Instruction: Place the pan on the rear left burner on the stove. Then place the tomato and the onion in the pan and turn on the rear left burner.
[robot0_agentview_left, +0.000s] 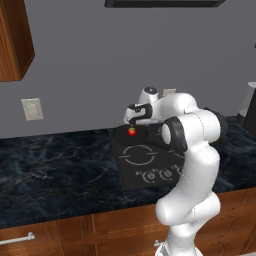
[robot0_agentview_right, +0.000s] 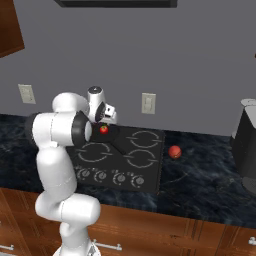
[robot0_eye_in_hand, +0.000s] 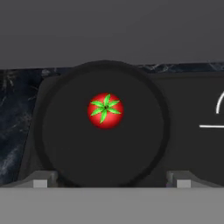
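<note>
The black pan (robot0_eye_in_hand: 65, 131) sits at the stove's (robot0_agentview_right: 150, 167) rear left, covering the rear left burner. The bright red tomato (robot0_eye_in_hand: 105, 110) with its green stem lies loose in the middle of the pan (robot0_agentview_left: 142, 135), also seen as the tomato (robot0_agentview_left: 131, 131) and the tomato (robot0_agentview_right: 103, 129). My gripper (robot0_eye_in_hand: 111, 180) hovers straight above it, open, its fingertips (robot0_eye_in_hand: 41, 180) wide apart with nothing between them; it shows too as the gripper (robot0_agentview_left: 131, 121) and the gripper (robot0_agentview_right: 102, 121). The dull pinkish onion (robot0_agentview_right: 174, 152) rests on the dark counter right of the stove. The pan's handle (robot0_agentview_right: 121, 147) points toward the stove's middle.
A row of knobs (robot0_agentview_right: 107, 176) runs along the stove's front edge. The grey wall stands close behind the pan, with outlets (robot0_agentview_right: 148, 103). A dark appliance (robot0_agentview_right: 246, 145) occupies the counter at far right. A wooden cabinet (robot0_agentview_left: 12, 40) hangs upper left.
</note>
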